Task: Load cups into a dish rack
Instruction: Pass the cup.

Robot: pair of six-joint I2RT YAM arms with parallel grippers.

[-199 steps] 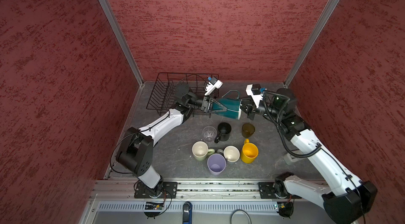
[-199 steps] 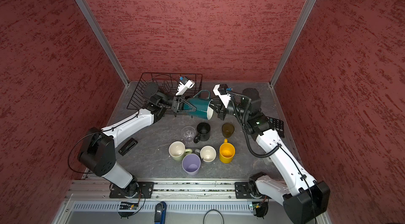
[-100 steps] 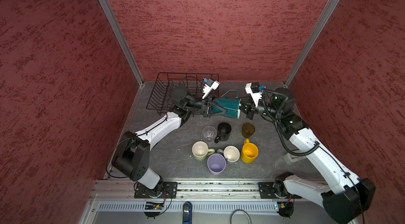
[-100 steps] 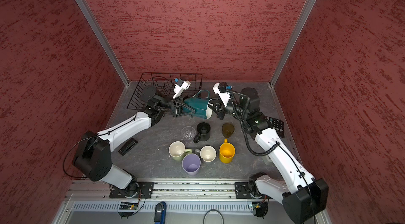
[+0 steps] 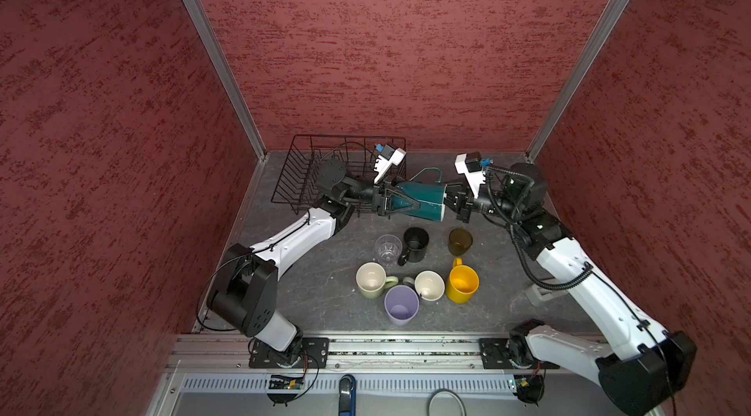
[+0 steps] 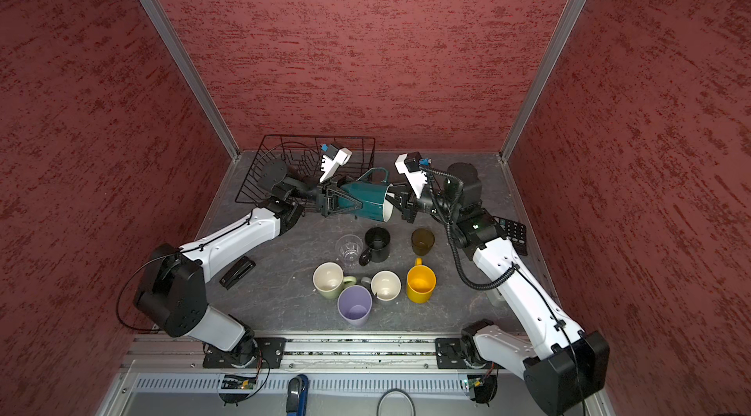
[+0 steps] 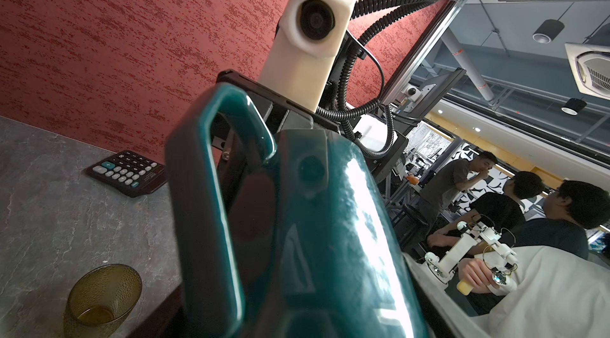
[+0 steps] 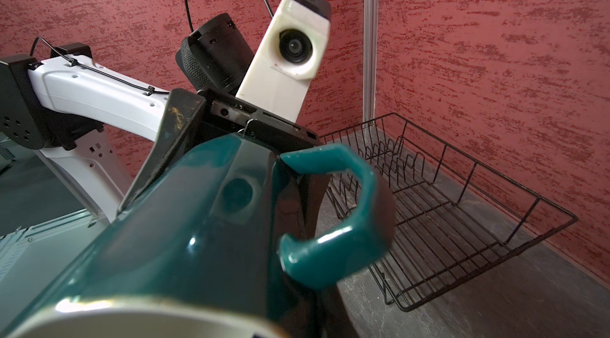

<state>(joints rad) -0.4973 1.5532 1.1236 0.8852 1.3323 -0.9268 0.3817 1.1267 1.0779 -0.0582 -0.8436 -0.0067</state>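
A teal mug [image 5: 422, 200] [image 6: 365, 198] hangs on its side above the table, just right of the black wire dish rack [image 5: 300, 174] [image 8: 462, 204]. My left gripper [image 5: 410, 202] [image 6: 353, 202] is shut on its body from the base end, one finger on each side. My right gripper [image 5: 449, 202] [image 6: 392, 204] is shut on its rim. The handle points at the back wall. Upright on the table nearer the front are a clear glass [image 5: 388, 248], black mug [image 5: 416, 244], amber tumbler [image 5: 460, 242], pale green mug [image 5: 372, 279], grey mug [image 5: 429, 285], yellow mug [image 5: 462, 284] and lilac tumbler [image 5: 401, 305].
A black calculator [image 6: 514, 231] [image 7: 128, 171] lies by the right wall behind my right arm. A black stapler [image 6: 237, 271] lies under my left forearm. Red walls close in the table on three sides, and the rack fills the back left corner.
The left jaws closed in slightly on the teal mug's body. The mug has hardly moved. The right gripper still holds the rim.
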